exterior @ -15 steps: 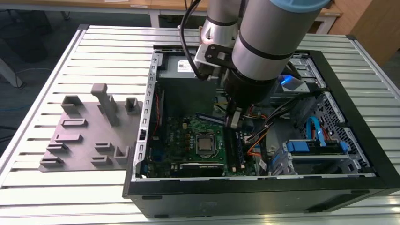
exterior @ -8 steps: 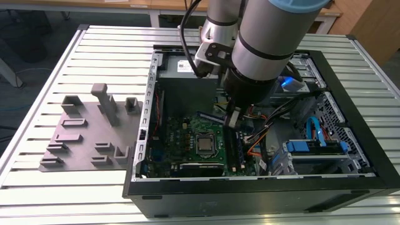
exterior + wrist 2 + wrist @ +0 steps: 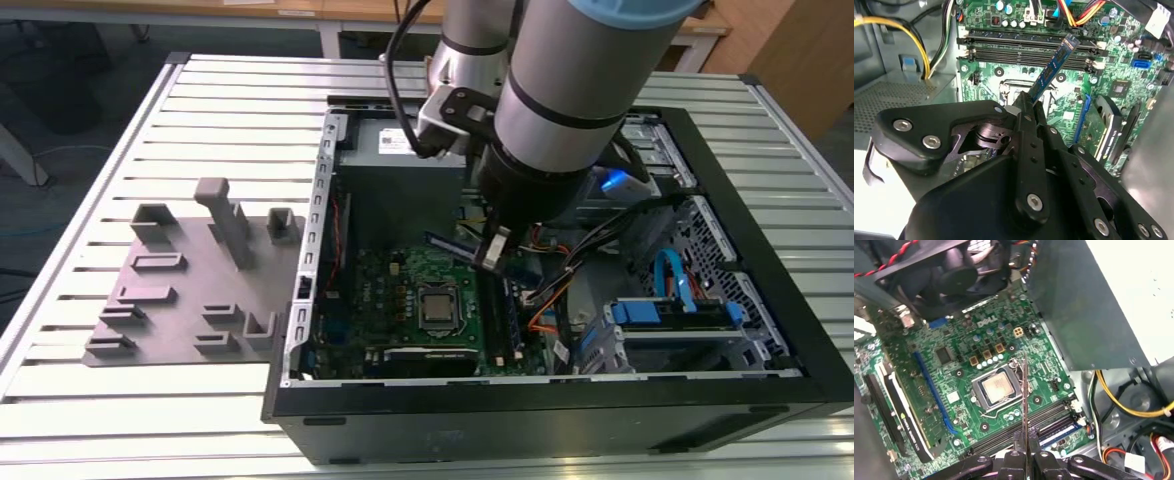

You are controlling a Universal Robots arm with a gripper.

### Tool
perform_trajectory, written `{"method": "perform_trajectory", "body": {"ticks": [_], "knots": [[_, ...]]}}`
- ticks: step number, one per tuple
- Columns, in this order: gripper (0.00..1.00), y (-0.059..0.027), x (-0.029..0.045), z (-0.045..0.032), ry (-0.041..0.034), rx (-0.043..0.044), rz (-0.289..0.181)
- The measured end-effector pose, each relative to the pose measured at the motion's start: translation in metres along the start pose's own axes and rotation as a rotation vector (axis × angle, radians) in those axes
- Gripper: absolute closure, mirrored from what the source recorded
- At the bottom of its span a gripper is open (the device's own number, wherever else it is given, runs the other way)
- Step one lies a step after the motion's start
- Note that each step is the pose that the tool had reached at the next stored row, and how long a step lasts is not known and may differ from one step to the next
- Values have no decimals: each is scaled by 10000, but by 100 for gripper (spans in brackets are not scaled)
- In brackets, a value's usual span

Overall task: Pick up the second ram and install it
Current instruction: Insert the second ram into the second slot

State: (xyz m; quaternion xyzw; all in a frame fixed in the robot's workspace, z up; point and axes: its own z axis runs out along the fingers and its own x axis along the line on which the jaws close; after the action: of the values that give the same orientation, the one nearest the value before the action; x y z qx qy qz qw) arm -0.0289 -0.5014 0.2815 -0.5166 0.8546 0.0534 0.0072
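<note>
Jaws: clenched around the middle of the second ram [image 3: 1054, 67], as both wrist views show.
Second ram: held in the air above the motherboard [image 3: 969, 345], tilted; edge-on beside the CPU socket [image 3: 996, 390] in the first wrist view.
One end: points toward the motherboard's memory slots [image 3: 1019, 47], not seated in any.
Arm [image 3: 574, 100]: reaches down into the open computer case [image 3: 534, 410], over the motherboard.
Case: lies on the bench [image 3: 227, 110], motherboard on its floor.
Grey fixture plate [image 3: 200, 290]: on the bench, well apart from the motherboard, toward the exterior view's left.
</note>
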Motion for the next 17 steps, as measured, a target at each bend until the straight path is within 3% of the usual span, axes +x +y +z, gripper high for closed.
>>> {"method": "perform_trajectory", "body": {"ticks": [17], "knots": [[89, -1, 0, 6, -198, 160, 2347]]}}
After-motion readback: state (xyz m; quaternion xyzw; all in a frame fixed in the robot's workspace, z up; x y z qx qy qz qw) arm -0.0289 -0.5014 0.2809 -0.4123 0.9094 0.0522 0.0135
